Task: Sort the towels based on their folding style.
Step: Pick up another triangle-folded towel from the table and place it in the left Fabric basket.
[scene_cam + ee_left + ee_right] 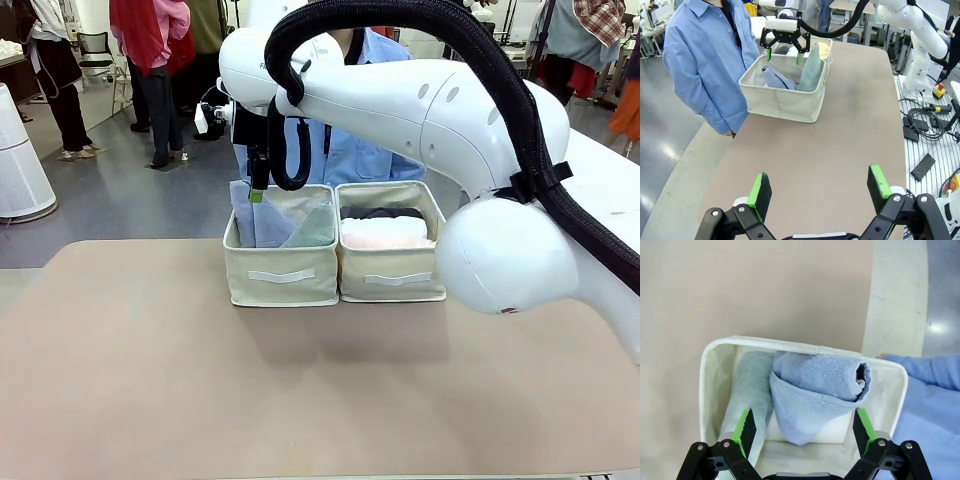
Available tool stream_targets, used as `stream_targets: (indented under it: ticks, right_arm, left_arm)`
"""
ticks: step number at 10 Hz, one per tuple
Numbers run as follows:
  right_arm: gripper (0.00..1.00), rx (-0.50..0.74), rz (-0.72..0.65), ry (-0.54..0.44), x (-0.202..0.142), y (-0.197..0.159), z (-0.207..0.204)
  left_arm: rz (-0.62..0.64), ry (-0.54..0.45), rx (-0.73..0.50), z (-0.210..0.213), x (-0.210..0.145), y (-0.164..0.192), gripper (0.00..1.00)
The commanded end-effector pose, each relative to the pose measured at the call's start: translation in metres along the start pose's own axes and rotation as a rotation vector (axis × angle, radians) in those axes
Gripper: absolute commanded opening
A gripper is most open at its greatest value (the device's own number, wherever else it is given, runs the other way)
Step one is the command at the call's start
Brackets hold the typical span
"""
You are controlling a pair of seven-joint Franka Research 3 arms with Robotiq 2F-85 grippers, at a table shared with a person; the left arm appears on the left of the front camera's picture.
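Two cream bins stand side by side at the table's far side. In the left bin [280, 275] lie the lavender-blue cone [256, 222] and the pale green cone [314, 230]. The right bin [392, 280] holds the white roll [385, 226], the pink roll [385, 241] and the dark grey roll [380, 211]; the yellow roll [824, 49] peeks out of it in the left wrist view. My right gripper [805, 427] hangs open just above the lavender-blue cone [815, 390], with the green cone [742, 390] beside it. My left gripper [820, 190] is open and empty over bare table.
A person in a light blue shirt [350, 150] stands right behind the bins. My right arm [450, 110] reaches across the middle, above the right bin. Cables and a robot base [925, 75] sit off the table's side. The near table [300, 390] is bare.
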State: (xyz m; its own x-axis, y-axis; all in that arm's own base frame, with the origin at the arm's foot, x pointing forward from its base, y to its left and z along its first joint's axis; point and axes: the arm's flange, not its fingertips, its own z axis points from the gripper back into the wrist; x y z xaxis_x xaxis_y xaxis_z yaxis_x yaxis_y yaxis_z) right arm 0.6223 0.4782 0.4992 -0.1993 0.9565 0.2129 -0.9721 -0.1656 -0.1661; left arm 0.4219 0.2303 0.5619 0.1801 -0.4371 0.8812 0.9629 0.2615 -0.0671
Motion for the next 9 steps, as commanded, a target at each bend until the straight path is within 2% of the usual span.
stream_targets:
  ticks: [1,3,4,7,9]
  right_arm:
    - [1.0,-0.033,-0.02,0.033,0.011,-0.015,0.012]
    - [1.0,0.04,-0.054,0.097,-0.001,0.004,0.037]
    - [1.0,0.059,-0.08,0.156,-0.012,0.027,0.057]
    - [1.0,0.127,-0.239,0.357,-0.068,0.123,0.116]
    - [1.0,0.183,-0.334,0.418,-0.1,0.173,0.135]
  left_arm:
    - [-0.004,-0.014,0.002,0.001,0.002,-0.002,1.0]
    - [-0.004,-0.014,0.002,0.001,0.002,-0.002,1.0]
    - [-0.004,-0.014,0.002,0.001,0.002,-0.002,1.0]
    - [-0.004,-0.014,0.002,0.001,0.002,-0.002,1.0]
    - [-0.004,-0.014,0.002,0.001,0.002,-0.002,1.0]
